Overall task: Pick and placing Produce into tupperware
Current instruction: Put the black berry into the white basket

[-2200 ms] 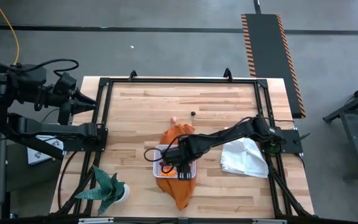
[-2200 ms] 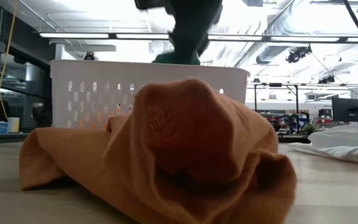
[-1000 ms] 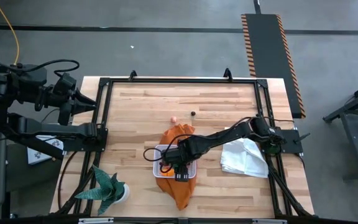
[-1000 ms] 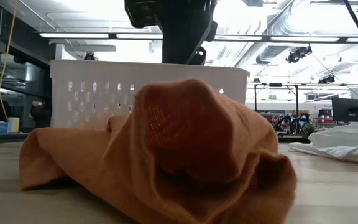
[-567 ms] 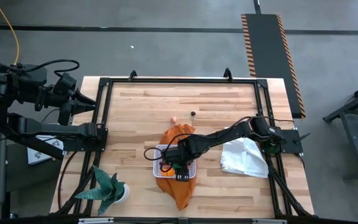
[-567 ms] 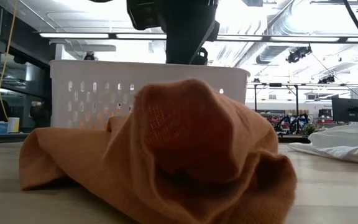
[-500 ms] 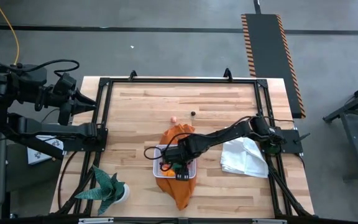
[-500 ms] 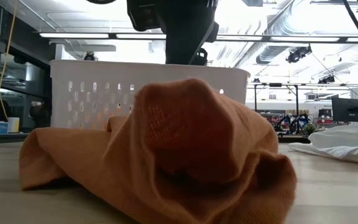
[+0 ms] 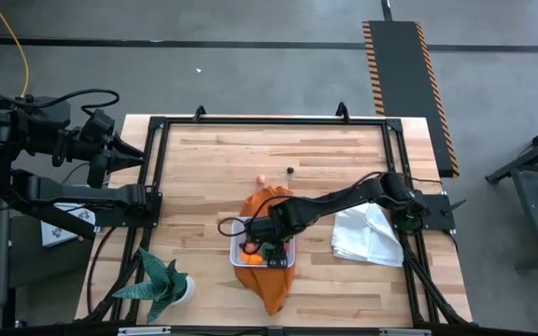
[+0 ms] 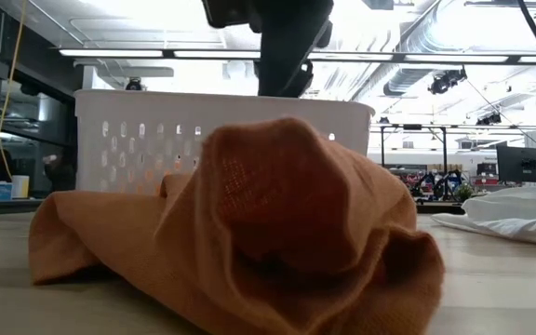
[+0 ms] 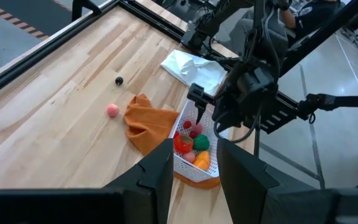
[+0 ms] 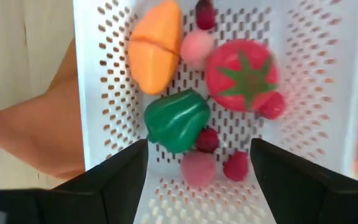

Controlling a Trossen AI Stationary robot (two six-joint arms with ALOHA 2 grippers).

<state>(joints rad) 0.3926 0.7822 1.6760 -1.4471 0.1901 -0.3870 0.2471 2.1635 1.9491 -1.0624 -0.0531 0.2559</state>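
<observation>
Since the earlier frames, the right gripper (image 9: 267, 250) has been shifted slightly over the tupperware (image 9: 239, 227), and in the low view its dark body (image 10: 282, 42) now shows a little lower above the container's rim. Its fingers (image 12: 126, 177) are held wide apart over the perforated base, and nothing is clamped between them.

Inside the tupperware (image 12: 92, 93) the produce is gathered: an orange piece (image 12: 157, 46), a green piece (image 12: 176, 119), a red tomato with a green star top (image 12: 244, 74), a pale pink ball (image 12: 197, 46), and several small red and pink pieces (image 12: 199, 167) near the fingers. From the left wrist view the same pile (image 11: 191, 144) is seen in the container (image 11: 191, 168).

The tupperware is set on an orange cloth (image 9: 269, 289), which is bunched in front of it in the low view (image 10: 277, 223). Two items are left on the table (image 9: 204, 159) beyond the cloth: a pink ball (image 9: 262, 179) and a small dark ball (image 9: 290, 171), well apart from the container.

A white cloth (image 9: 367, 235) is lain beside the right arm's base. A potted plant (image 9: 162, 280) is stood at the near left corner.

The left gripper (image 11: 194, 180) is parked off the table's left edge, its fingers (image 11: 157, 174) held partly apart on nothing.
</observation>
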